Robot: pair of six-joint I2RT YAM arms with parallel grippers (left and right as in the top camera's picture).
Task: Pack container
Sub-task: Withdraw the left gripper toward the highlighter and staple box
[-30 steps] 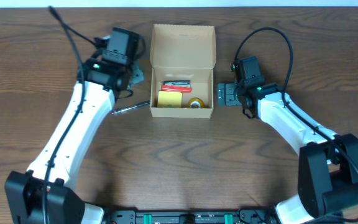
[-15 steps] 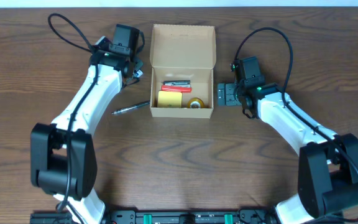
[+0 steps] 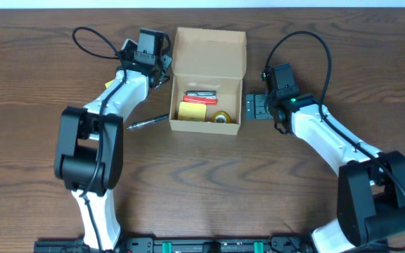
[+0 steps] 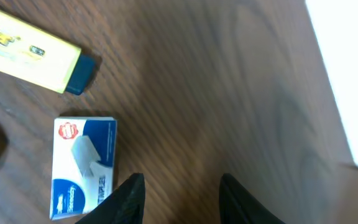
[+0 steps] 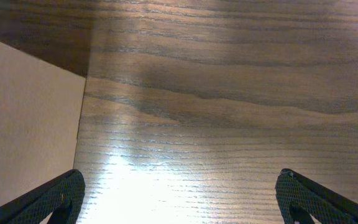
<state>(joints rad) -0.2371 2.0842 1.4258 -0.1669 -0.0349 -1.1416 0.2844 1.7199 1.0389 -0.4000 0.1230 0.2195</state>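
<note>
likely light, thin-walled cardboard container (image 3: 206, 127), crushable; best taken by a side wall near a corner. left gripper (image 4: 180, 190) half parted, empty; right gripper (image 5: 179, 193) wide, empty.

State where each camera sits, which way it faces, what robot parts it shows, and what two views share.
Overhead: above the table, facing straight down on the open box; left arm and right arm show.
Left wrist: on the left arm, facing down at a blue-and-white packet; the open left gripper shows.
Right wrist: on the right arm, facing the table beside the box; the open right gripper shows.
Shared: overhead and right wrist both see the box.
</note>
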